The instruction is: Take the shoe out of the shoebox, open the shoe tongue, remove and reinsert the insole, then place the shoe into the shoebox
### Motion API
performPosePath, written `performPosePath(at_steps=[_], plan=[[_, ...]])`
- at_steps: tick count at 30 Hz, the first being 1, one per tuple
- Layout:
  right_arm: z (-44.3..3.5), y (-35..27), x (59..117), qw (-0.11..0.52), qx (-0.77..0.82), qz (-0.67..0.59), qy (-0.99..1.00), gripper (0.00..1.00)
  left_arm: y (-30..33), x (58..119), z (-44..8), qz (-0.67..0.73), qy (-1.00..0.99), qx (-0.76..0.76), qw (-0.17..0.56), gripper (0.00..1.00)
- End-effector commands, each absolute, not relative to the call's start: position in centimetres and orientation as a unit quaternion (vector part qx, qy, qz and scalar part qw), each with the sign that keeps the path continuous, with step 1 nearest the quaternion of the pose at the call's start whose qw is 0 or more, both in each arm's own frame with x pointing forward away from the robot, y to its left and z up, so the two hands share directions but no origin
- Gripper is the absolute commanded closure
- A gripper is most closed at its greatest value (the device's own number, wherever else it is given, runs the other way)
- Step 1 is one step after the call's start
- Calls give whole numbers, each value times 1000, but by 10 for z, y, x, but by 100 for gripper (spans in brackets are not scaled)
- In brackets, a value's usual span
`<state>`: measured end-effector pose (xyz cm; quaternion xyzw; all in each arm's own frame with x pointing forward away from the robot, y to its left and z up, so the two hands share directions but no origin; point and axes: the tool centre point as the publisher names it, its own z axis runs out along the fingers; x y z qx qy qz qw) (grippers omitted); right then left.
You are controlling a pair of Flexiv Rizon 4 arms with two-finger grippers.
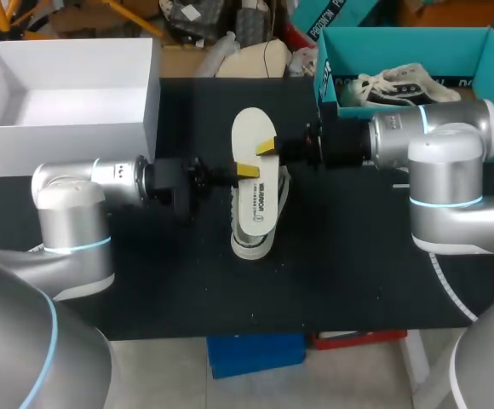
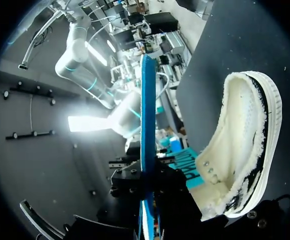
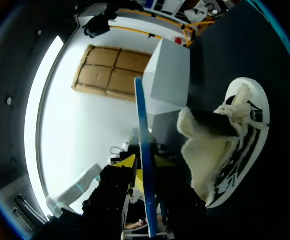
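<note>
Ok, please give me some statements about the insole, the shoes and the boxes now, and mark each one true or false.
1. The insole is out of the shoe. True.
2. Only the left pincer holds the insole. False: the right pincer grips it too.
3. The shoe rests on the table. True.
4. The second shoe lies in the white box. False: it lies in the teal box.

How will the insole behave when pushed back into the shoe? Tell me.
Probably light and flexible: the insole looks thin edge-on in both wrist views. Pinched by the left gripper and right gripper, it looks straight, so likely springy, not limp. The unheld shoe may slide.
</note>
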<state>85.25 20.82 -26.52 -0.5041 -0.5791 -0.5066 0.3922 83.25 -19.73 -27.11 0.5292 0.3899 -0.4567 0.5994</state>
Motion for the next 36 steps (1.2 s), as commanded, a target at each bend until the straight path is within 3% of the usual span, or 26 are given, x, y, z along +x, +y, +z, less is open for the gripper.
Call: performPosePath(at_steps=[1,13,20,36], plan=[[-264,208,852,385,-514,-509,-573,0,-199,831,-271,-462,390,530,595,100],[-259,186,835,227,-587,-387,-674,0,-176,789,-261,-456,495,561,481,100],[-256,170,809,110,-599,-310,-730,0,-151,752,-265,-361,548,616,436,100],[-256,170,809,110,-599,-310,-730,0,-151,752,-265,-361,548,616,436,100]])
